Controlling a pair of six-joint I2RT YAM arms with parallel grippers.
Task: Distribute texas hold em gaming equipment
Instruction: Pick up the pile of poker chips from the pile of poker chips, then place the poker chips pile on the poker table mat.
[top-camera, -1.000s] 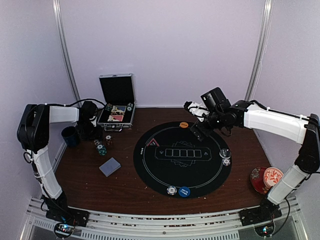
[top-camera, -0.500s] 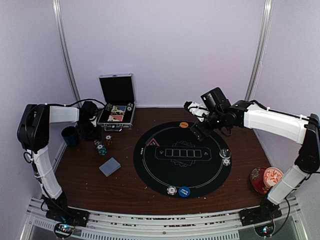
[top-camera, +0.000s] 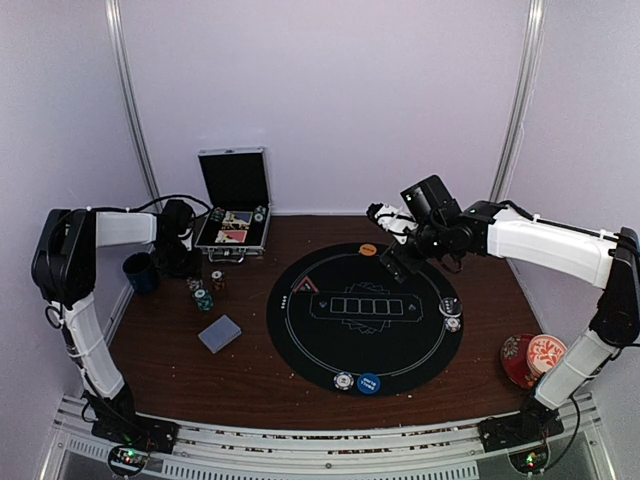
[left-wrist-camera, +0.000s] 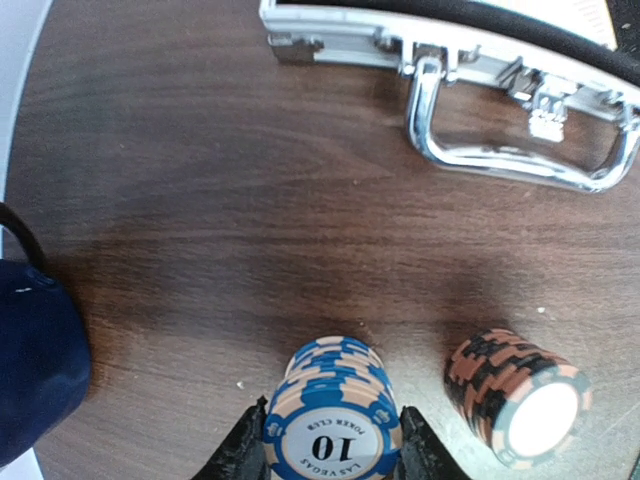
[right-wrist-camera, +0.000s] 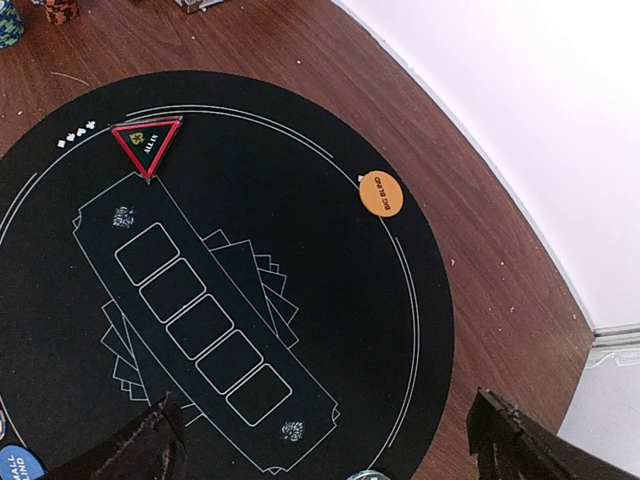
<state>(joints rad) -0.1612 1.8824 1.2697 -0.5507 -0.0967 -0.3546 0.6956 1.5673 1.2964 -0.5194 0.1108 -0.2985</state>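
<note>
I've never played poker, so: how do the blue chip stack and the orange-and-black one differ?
The blue stack shows a 10 on top; the orange-and-black stack is topped by a blank white, teal-edged chip. The left jaws clamp the blue stack; the orange-and-black stack stands free. Both stand upright on the wooden table.

Field notes, legible markings only:
- Top chip of the blue-and-cream chip stack (left-wrist-camera: 332, 440): "10", ringed by "LAS VEGAS POKER CLUB".
- Orange disc (right-wrist-camera: 381, 193), on the rim of the black mat (right-wrist-camera: 400, 330): "BIG BLIND".
- Red triangle marker (right-wrist-camera: 146, 147), just inside the mat's rim: "ALL IN".
- Blue disc (right-wrist-camera: 15, 468), cropped: only "ALL", "IND".
</note>
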